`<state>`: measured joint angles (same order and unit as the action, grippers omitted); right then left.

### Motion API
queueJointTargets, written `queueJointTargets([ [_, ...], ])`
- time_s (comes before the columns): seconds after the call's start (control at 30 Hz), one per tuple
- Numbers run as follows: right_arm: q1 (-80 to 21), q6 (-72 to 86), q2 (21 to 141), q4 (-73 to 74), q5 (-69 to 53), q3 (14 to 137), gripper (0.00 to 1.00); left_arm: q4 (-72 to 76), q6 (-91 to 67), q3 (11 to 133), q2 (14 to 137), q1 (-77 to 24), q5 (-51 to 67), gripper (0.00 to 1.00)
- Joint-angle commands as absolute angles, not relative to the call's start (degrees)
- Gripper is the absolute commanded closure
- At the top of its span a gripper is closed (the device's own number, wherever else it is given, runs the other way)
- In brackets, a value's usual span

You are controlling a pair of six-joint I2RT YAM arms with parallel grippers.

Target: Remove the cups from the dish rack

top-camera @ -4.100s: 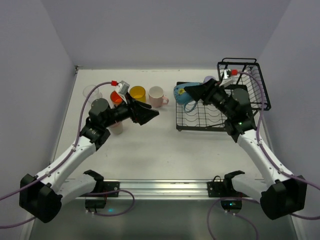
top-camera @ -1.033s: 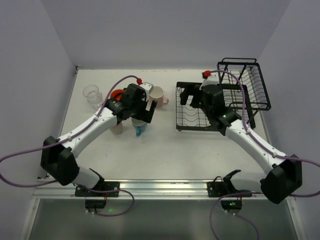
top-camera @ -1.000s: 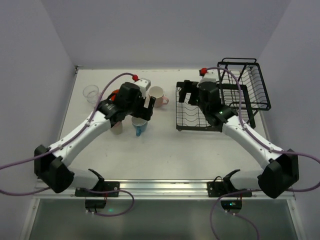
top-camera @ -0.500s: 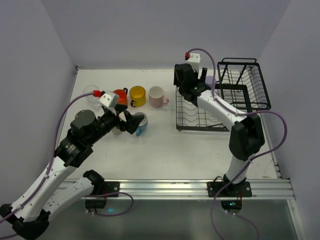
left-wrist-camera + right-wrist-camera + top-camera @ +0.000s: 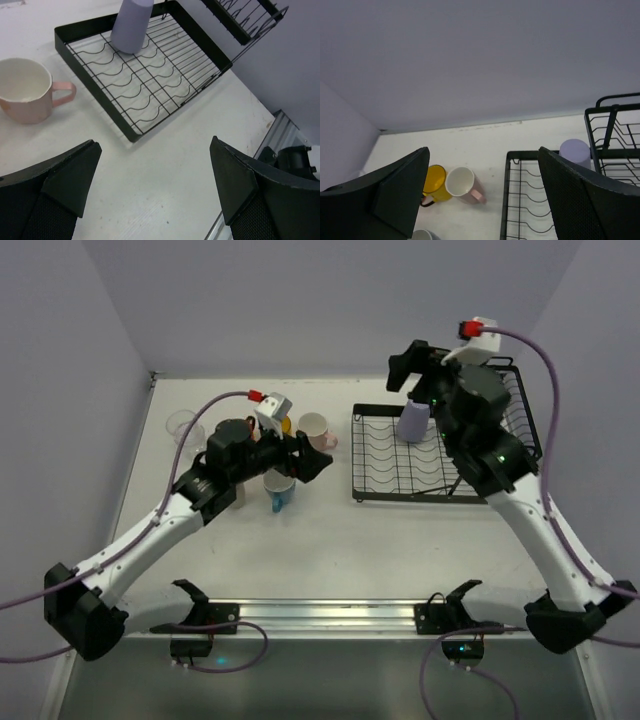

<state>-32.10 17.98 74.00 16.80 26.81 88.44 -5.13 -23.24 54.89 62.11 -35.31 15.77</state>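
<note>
A white desk [image 5: 330,540] with a matte, lightly scuffed top sits inside a small enclosure. Three plain walls in pale lavender-grey close it in: a back wall [image 5: 320,300], a left wall [image 5: 60,370] and a right wall [image 5: 600,350]. A thin dark seam marks where the back wall meets the desk. A silver metal rail [image 5: 320,615] runs along the desk's near edge. The light is soft and even, with only faint shadows.
</note>
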Motion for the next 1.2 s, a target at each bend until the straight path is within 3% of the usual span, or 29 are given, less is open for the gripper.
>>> queueJointTargets([
  [0.0,-31.38,17.67,66.02,18.54,19.79,85.35,0.09,5.43,-26.02,60.55,69.67,-36.47,17.23,0.00],
  [0.2,-30.85,18.19,53.64,16.19,13.72,79.29,0.09,6.50,-18.73,77.41,91.99,-39.90,11.87,0.00],
  [0.43,-30.76,21.44,46.51,11.78,9.06,70.24,0.09,5.89,-10.90,102.43,116.85,-40.25,19.42,0.00],
  [0.8,-30.76,20.48,42.89,9.49,9.58,66.09,0.09,5.88,-5.19,128.38,140.07,-41.13,17.24,0.00],
  [1.17,-30.59,19.43,43.33,7.39,6.95,66.45,0.09,14.32,-4.83,137.37,150.90,-43.24,12.75,0.00],
])
